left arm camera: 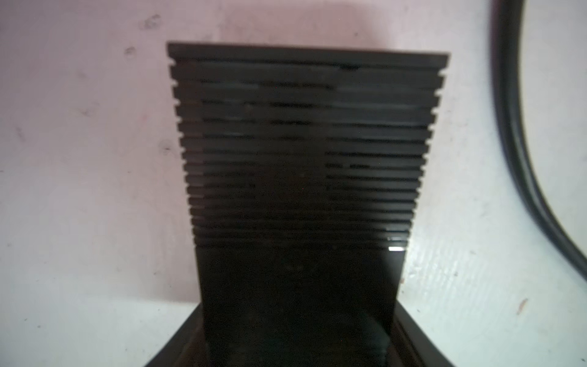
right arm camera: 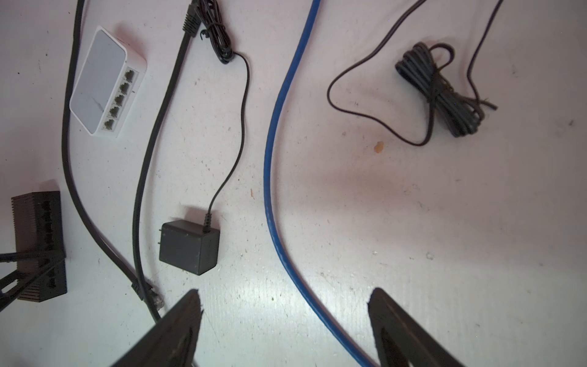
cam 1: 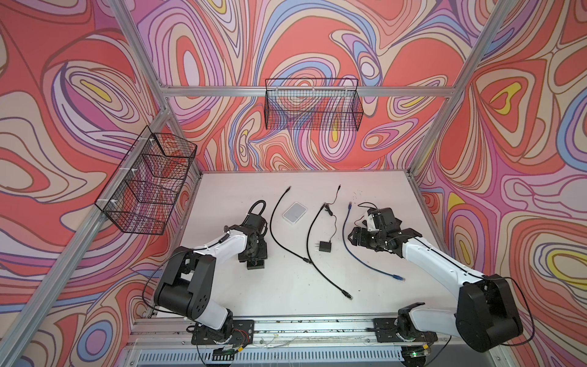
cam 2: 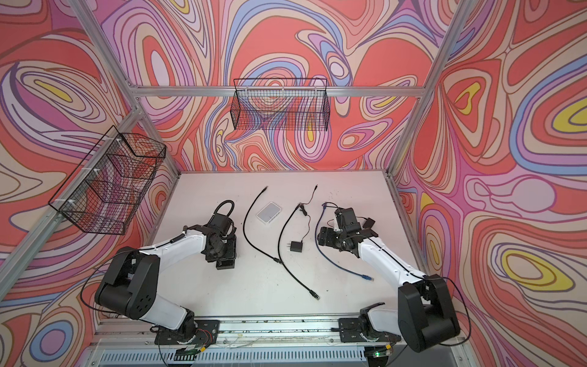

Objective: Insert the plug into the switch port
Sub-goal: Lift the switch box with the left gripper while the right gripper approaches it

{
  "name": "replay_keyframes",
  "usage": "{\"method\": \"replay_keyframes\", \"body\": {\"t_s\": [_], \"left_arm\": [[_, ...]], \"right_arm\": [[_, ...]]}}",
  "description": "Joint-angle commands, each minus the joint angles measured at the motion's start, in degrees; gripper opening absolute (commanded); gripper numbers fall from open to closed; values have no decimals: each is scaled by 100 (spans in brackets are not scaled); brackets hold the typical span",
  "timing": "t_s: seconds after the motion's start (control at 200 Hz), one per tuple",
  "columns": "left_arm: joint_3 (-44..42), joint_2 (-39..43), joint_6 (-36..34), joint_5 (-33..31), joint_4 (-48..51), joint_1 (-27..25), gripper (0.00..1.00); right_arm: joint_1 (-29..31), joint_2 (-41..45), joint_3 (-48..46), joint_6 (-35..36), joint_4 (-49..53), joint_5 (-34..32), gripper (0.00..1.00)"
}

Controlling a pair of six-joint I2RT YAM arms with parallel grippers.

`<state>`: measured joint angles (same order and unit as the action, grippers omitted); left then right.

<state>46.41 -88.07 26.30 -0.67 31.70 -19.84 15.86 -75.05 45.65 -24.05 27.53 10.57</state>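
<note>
A black ribbed switch (left arm camera: pixel 305 143) stands on the white table (cam 1: pixel 286 302), its row of ports showing in the right wrist view (right arm camera: pixel 47 222). My left gripper (cam 1: pixel 255 259) reaches down over it, a finger on each side; contact cannot be made out. A white switch (cam 1: pixel 294 213) with several ports (right arm camera: pixel 122 93) lies farther back. One black cable's plug (cam 1: pixel 307 260) rests mid-table, against another black cable. My right gripper (right arm camera: pixel 286 292) is open above a blue cable (right arm camera: pixel 273 159), holding nothing. The blue cable's plug (cam 1: pixel 399 278) lies near the front right.
A black power adapter (cam 1: pixel 324 246) with a thin cord sits between the black cables and the blue one. A second black cable (cam 1: pixel 330 279) runs toward the front. A bundled grey cord (right arm camera: pixel 441 92) lies to the right. Wire baskets (cam 1: pixel 313 105) (cam 1: pixel 149 181) hang on the walls.
</note>
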Motion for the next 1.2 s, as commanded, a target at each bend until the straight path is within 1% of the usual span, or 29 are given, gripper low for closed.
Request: {"method": "replay_keyframes", "body": {"t_s": [0.0,0.1,0.165,0.24,0.396,0.441,0.651,0.771,0.891,0.987,1.077,1.197], "left_arm": [[74,335,-333,43,-151,-395,46],[233,690,-551,-155,-256,-900,46],[350,861,-680,-393,-322,-1242,46],[500,994,-784,-572,-355,-1480,46],[668,1218,-1096,-467,-572,-1761,47],[708,1269,-1238,-362,-649,-1847,46],[1018,1254,-1733,-251,-866,-2292,44],[1220,1183,-1958,-198,-893,-2508,44],[1387,1096,-2164,-232,-885,-2685,44],[1503,980,-2276,-197,-842,-2760,44],[1581,857,-2384,-290,-824,-2823,44],[1650,740,-2470,-405,-817,-2855,43]], "right_arm": [[45,-122,393,196,278,471,83],[41,-134,654,254,433,755,83],[41,-145,824,283,504,947,83],[40,-159,997,283,546,1236,83],[40,-241,1358,265,647,1786,82],[40,-290,1486,275,647,2042,81],[106,-666,1959,230,538,2998,77],[346,-865,2222,216,436,3017,75],[506,-1299,2592,235,616,3065,73],[621,-1534,2764,221,610,3188,72],[679,-1633,2859,173,514,3356,72],[730,-1744,2954,184,580,3404,70]]}}
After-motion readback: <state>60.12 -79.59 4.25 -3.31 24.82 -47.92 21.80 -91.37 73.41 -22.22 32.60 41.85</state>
